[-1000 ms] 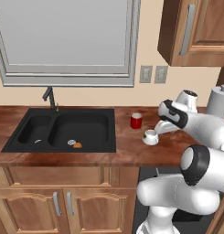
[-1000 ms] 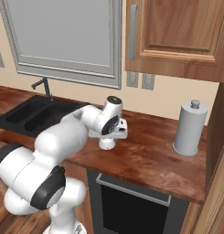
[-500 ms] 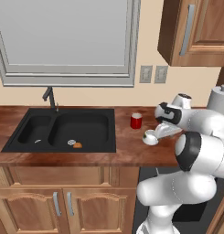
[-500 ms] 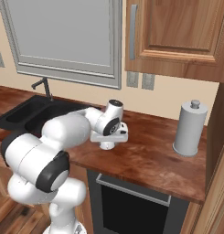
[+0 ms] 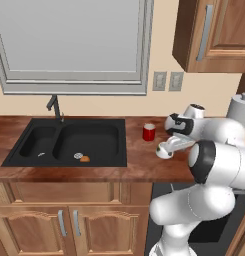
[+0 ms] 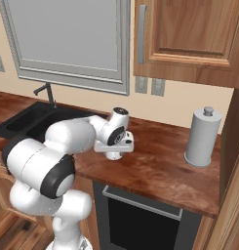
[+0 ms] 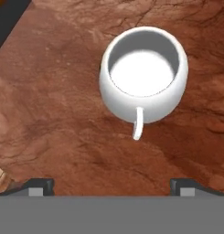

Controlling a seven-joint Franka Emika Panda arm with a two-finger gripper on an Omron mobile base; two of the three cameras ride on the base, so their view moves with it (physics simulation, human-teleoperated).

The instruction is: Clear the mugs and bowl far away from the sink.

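Observation:
A white mug [image 7: 143, 77] stands upright on the brown counter, its handle turned toward the hand camera. My gripper [image 7: 112, 185] hangs just above it, open, with the fingertips [image 7: 40, 185] spread wider than the mug and nothing between them. From the left base, the gripper [image 5: 169, 148] sits over the white mug [image 5: 163, 153], and the red mug [image 5: 149, 132] stands a little to its left, beside the black sink [image 5: 69, 142]. From the right base, the gripper [image 6: 114, 145] covers the white mug [image 6: 112, 156]. The bowl is out of view.
A small orange ball [image 5: 84, 159] lies in the sink's right basin by the drain. The dark faucet [image 5: 54, 106] rises behind the sink. A grey paper towel roll [image 6: 203, 137] stands at the counter's right end, under a wooden wall cabinet [image 6: 189, 39].
The arm has folded in and the hand has turned over the white mug. Both mugs stay where they were, and the jaws remain open.

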